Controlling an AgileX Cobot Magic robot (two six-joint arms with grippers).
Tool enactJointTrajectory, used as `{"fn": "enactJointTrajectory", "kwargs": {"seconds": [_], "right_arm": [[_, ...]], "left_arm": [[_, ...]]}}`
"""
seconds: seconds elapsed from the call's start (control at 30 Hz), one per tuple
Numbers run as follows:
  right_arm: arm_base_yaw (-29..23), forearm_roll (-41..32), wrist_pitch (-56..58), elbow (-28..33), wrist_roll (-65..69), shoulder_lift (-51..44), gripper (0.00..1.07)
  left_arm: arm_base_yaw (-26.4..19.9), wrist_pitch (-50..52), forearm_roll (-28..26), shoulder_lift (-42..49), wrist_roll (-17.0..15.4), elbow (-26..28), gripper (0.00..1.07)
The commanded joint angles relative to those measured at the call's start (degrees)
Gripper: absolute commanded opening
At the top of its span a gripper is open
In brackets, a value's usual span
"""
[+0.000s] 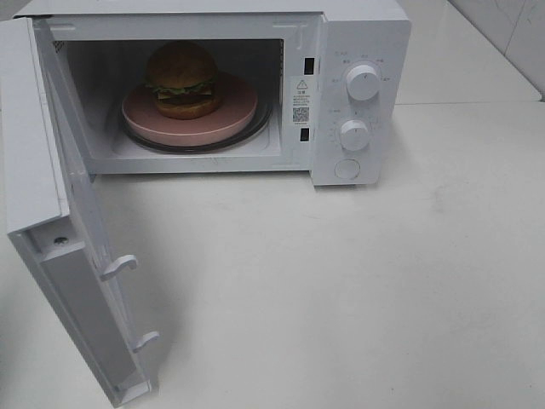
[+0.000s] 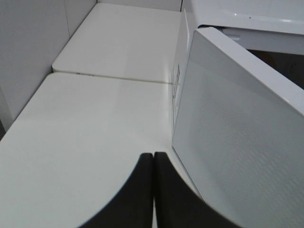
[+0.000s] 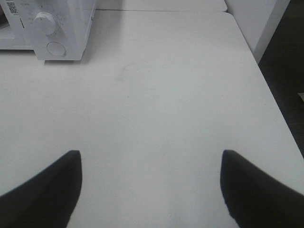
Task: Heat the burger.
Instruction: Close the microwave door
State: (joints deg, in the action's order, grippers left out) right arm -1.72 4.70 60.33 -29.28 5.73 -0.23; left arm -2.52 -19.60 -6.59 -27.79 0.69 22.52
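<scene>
In microwave point(image 1: 336, 34), high view only: burger point(image 1: 181, 78) | left gripper point(image 2: 153, 155) closed | right gripper point(image 3: 149, 153) spread

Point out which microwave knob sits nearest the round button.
The lower knob, directly above the round button; the upper knob stands farther up, with the lower one between it and the button.
</scene>
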Motion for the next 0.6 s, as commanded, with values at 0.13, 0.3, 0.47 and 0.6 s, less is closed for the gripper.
{"fn": "enactJointTrajectory", "kwargs": {"seconds": [0.13, 0.3, 0.47, 0.6], "right_arm": [[0.4, 0.1, -0.6, 0.1, -0.5, -1.5, 0.76], [0.4, 0.1, -0.6, 0.1, -0.5, -1.5, 0.76], [0.4, 0.1, -0.6, 0.1, -0.5, -1.5, 0.76], [0.4, 0.1, -0.6, 0.1, -0.5, -1.5, 0.76]], "left_arm": [[-0.1, 24.6, 0.2, -5.7, 5.5, -8.4, 0.00], [-0.1, 36.2, 0.4, -11.6, 4.8, -12.0, 0.00], [-0.1, 42.9, 8.0, -19.5, 1.5, -12.7, 0.00], [-0.1, 46.0, 15.2, -23.8, -3.4, -12.7, 0.00]]}}
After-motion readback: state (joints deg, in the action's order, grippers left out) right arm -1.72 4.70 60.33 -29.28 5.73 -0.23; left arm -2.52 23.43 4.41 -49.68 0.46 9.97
